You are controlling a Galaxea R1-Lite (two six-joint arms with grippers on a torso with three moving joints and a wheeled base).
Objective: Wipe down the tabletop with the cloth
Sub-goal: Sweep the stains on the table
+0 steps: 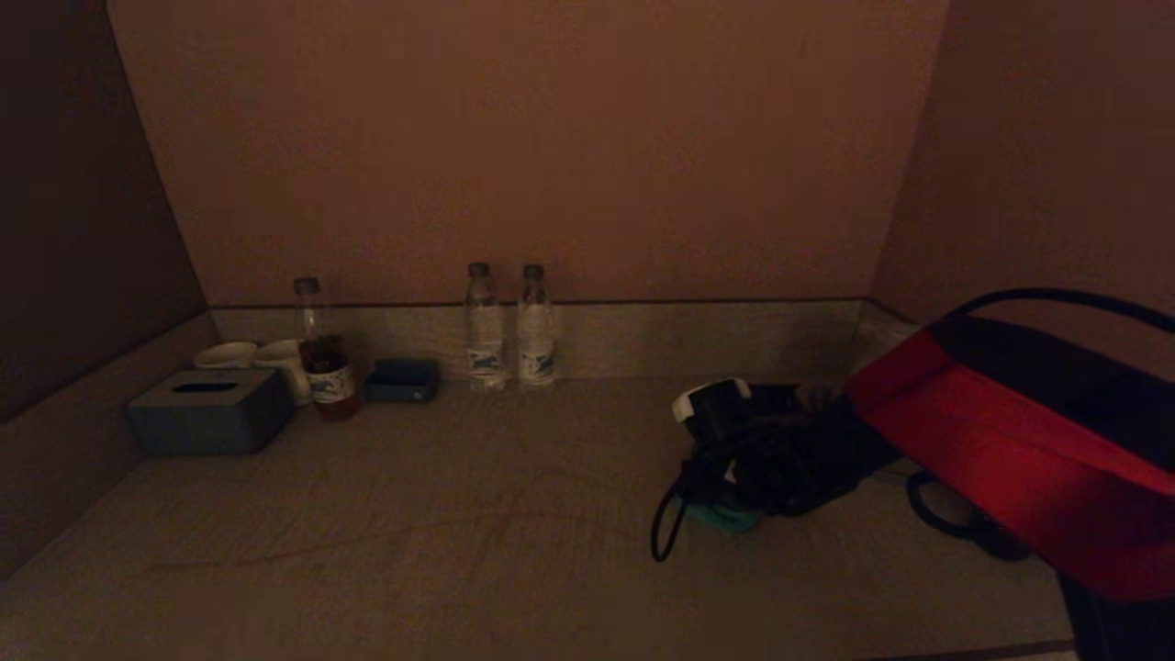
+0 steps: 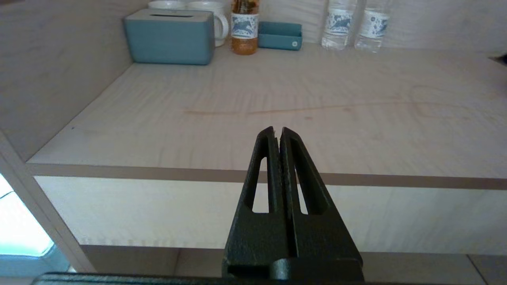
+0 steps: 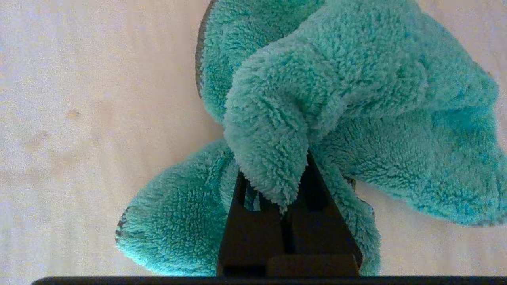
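My right gripper (image 1: 725, 509) points down at the tabletop (image 1: 441, 542), right of middle, shut on a fluffy teal cloth (image 1: 727, 517). In the right wrist view the cloth (image 3: 336, 103) bunches round the gripper (image 3: 282, 178) and presses on the pale wood; the fingertips are buried in it. Faint reddish streaks (image 1: 514, 519) cross the middle of the table and also show in the left wrist view (image 2: 317, 109). My left gripper (image 2: 277, 132) is shut and empty, held before the table's front edge (image 2: 158, 172), out of the head view.
Along the back wall stand a teal tissue box (image 1: 209, 410), two white cups (image 1: 266, 358), a bottle of amber drink (image 1: 323, 353), a small teal box (image 1: 402, 380) and two water bottles (image 1: 509, 326). Side walls close in left and right. My red right arm (image 1: 1028, 441) covers the right part.
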